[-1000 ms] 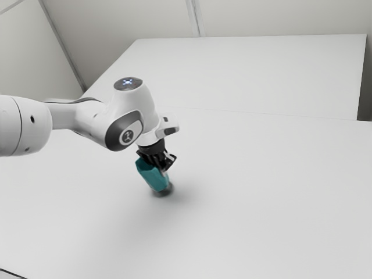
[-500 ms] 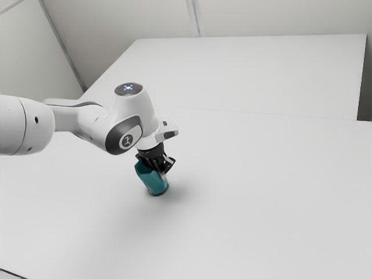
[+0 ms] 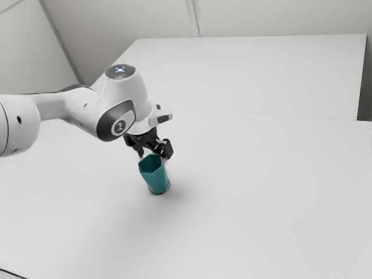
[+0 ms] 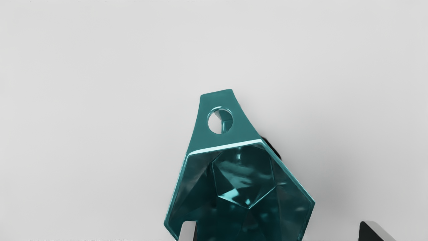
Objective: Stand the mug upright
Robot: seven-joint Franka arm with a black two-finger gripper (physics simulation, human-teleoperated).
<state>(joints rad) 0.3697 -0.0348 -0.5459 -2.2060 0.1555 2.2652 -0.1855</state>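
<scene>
Mug (image 3: 155, 176) is on the desk (image 3: 261, 203), about 7:30 from the middle of the exterior view. Looks to be standing on its base, mouth up, teal, faceted sides. Tool (image 3: 154, 155) is at its 12 in that view, right by the rim. Arm (image 3: 87, 113) comes in from 9-10 o'clock. Soft shadow on the desk, roughly mug's 3 to 5.

Tool state: fingers (image 4: 188, 232) well apart, not clamped on anything. Wrist view looks down into the mug, inner floor visible. Call the handle (image 4: 197, 134) 12 on the rim: one finger overlaps the mouth near 8, the other sits outside the mug near 4, with a gap. Can't tell if the near-8 one touches. Handle is flat on top with a round hole, pointing away from the fingers. Dark curved edge peeks out between 1 and 2, can't tell what it is. Wall (image 3: 128, 20) at the exterior view's 11 to 1, past the desk.
</scene>
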